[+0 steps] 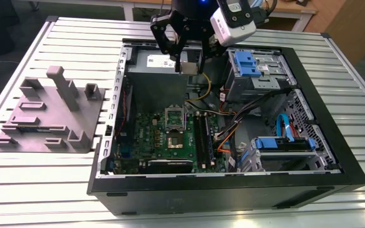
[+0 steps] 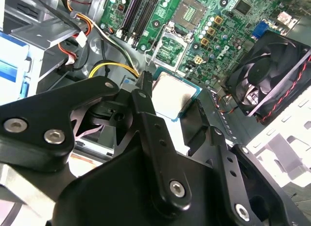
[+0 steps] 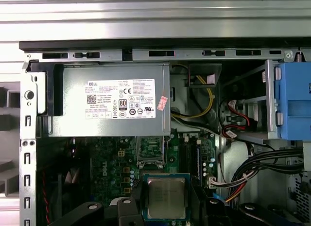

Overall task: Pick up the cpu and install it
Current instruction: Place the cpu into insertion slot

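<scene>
Arm comes down from above into the open black computer case [image 1: 233,194] on the slatted metal table [image 1: 43,190]. Its black fingers [image 2: 148,119] point downward and are clamped on the edges of the one small flat square silvery-grey cpu [image 2: 172,95], held between them up in the air. Below the fingers there's one green motherboard [image 1: 169,147], one dark square socket [image 1: 173,139] with its metal frame flipped up, one grey metal box with a white label [image 3: 112,107] and one black fan [image 2: 272,75]. Two blue plastic drive brackets [image 1: 244,64] sit off to the side of the fingers.
</scene>
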Controlling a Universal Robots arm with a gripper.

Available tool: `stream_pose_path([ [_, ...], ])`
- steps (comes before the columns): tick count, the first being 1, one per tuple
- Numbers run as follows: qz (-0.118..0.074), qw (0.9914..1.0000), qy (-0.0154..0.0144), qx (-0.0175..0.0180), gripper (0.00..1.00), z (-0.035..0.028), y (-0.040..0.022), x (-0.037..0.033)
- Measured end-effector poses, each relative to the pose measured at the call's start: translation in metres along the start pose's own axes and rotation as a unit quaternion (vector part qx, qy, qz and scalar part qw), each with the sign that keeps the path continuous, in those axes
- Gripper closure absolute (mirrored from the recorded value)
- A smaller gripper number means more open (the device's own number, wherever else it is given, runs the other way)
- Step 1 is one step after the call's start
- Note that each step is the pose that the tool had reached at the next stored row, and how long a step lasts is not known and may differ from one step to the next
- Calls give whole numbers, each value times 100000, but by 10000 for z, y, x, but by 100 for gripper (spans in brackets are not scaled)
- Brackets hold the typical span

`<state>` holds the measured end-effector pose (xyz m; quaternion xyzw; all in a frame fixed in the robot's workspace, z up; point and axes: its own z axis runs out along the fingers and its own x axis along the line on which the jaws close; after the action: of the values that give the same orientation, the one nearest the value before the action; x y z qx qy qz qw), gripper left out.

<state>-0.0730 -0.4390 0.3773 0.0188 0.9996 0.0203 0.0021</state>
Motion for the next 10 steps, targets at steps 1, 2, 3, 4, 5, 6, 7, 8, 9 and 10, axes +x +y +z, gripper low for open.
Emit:
stream_pose_path([
  [1, -5, 100000, 2, 1, 53, 0, -1, 0],
  [2, -2, 100000, -3, -11, 53, 4, -3, 0],
  [3, -3, 100000, -1, -5, 53, 4, -3, 0],
  [4, -5, 100000, 2, 1, 53, 5, -4, 0],
  [5, -3, 100000, -1, -3, 53, 7, -5, 0],
  [6, -3, 100000, 0, -4, 53, 9, -5, 0],
  [7, -2, 100000, 2, 0, 53, 11, -5, 0],
  [8, -6, 100000, 2, -1, 53, 13, -5, 0],
  [9, -6, 100000, 1, -1, 53, 16, -6, 0],
  [10, -3, 100000, 0, -4, 53, 19, -6, 0],
])
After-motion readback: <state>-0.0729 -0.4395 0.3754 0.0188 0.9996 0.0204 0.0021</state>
